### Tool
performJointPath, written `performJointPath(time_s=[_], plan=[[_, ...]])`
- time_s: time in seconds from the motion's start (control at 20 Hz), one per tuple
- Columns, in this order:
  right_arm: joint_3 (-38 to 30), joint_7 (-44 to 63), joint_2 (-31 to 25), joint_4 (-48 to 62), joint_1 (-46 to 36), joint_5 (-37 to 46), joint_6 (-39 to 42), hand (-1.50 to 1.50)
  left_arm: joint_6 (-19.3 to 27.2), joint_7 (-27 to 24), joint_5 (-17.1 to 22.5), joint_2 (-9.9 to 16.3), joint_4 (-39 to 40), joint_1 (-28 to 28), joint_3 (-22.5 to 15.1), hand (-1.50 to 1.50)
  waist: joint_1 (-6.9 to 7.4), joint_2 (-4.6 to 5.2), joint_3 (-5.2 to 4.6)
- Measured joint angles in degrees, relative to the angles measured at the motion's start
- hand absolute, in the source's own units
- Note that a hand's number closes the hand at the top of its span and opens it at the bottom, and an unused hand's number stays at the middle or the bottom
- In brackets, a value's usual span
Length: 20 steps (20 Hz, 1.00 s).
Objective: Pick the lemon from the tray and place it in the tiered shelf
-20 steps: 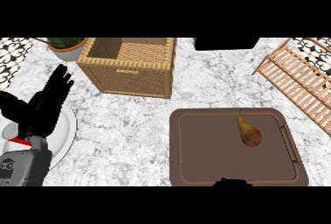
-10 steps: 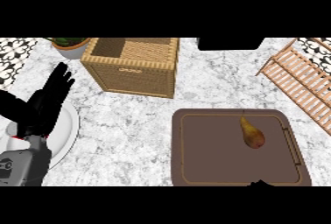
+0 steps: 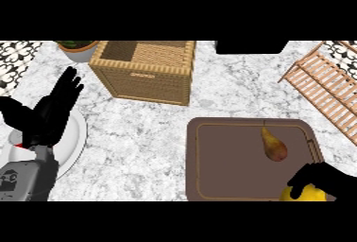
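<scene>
Marble surface (image 3: pixel 146 142) fills my view, white with grey veining. At twelve o'clock I see a wicker basket (image 3: pixel 146 71), with a potted plant (image 3: pixel 77 47) beside it at eleven. The slatted tiered shelf (image 3: pixel 327 90) runs along two o'clock. A brown tray (image 3: pixel 230 165) sits at five o'clock, a pear (image 3: pixel 274 145) lying on it. My right robot hand (image 3: pixel 322 178) curls over the lemon (image 3: pixel 307 194) at the tray's near right corner. My left robot hand (image 3: pixel 49 113) rests spread at nine, over a white plate (image 3: pixel 73 144). Bare marble lies between basket and tray
</scene>
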Motion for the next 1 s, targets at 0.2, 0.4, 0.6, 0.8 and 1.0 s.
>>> performJointPath(time_s=[0.2,0.4,0.6,0.8,1.0], plan=[[-9.48,3.23,-0.90,0.51,-6.99,-1.03,4.52,1.50,-0.32,-0.12,0.05,0.10,0.32,0.12,0.11,0.00,-0.09,-0.03,0.02],[-19.50,5.51,-2.01,2.15,-13.98,-3.70,9.34,1.50,-0.35,0.09,0.40,0.27,-0.02,0.19,0.64,0.00,-0.31,-0.19,0.06],[-30.26,6.31,-3.11,4.92,-20.29,-13.31,12.68,1.50,-0.18,0.67,0.33,-0.05,-0.90,0.66,0.31,0.00,-0.55,-0.36,0.14],[-43.58,6.28,-9.12,10.35,-25.50,-27.18,16.14,1.50,-0.35,0.88,0.46,0.13,-1.02,0.57,0.61,0.00,-0.61,-0.36,0.13],[-54.34,3.25,-18.14,21.10,-29.00,-36.65,19.05,1.50,-0.03,0.30,-0.41,-0.87,-1.57,1.26,-0.42,0.00,-0.21,-0.25,0.12]])
